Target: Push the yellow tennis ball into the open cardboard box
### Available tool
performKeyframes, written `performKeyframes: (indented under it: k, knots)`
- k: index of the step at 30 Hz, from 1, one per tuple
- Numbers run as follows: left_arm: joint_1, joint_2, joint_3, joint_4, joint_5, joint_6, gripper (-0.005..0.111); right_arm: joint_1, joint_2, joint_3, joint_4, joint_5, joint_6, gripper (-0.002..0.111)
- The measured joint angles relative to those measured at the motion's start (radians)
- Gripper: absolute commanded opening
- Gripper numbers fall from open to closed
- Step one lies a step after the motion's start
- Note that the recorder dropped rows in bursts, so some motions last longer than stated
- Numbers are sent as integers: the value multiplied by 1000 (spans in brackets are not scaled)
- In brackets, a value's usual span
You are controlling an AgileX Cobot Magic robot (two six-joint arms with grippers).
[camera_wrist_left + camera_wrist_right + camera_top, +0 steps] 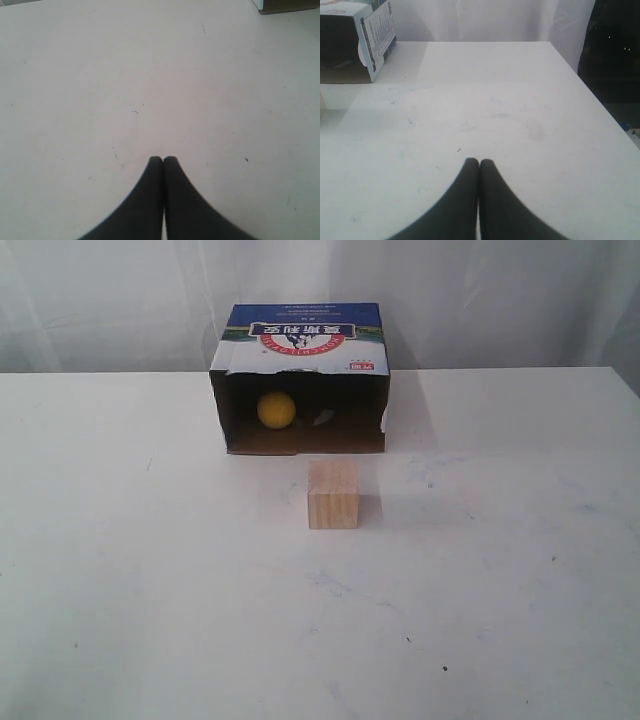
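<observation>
White tabletop [150, 620] nearest, open surface across near half. Brown cardboard box [305, 325] near far edge, mouth forward. Fingertips together on left gripper [163, 159] and right gripper [479, 161]. Pale wooden cube [333, 495] just before box mouth, not touching. Yellow tennis ball [276, 410] inside box, left side.

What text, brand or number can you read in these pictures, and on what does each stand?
"莫斯利安", upside down in white, top of the open cardboard box.
Red tag on its front edge: too small to read.
Fine print on its side: blurred, unreadable.
Wooden cube, yellow tennis ball: no text.
</observation>
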Motion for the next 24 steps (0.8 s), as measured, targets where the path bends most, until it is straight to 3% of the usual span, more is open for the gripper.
performKeyframes:
  k: [24]
  knots:
    - [0,0,0,-2,0,2,0,0,0,0,4,14,15,0]
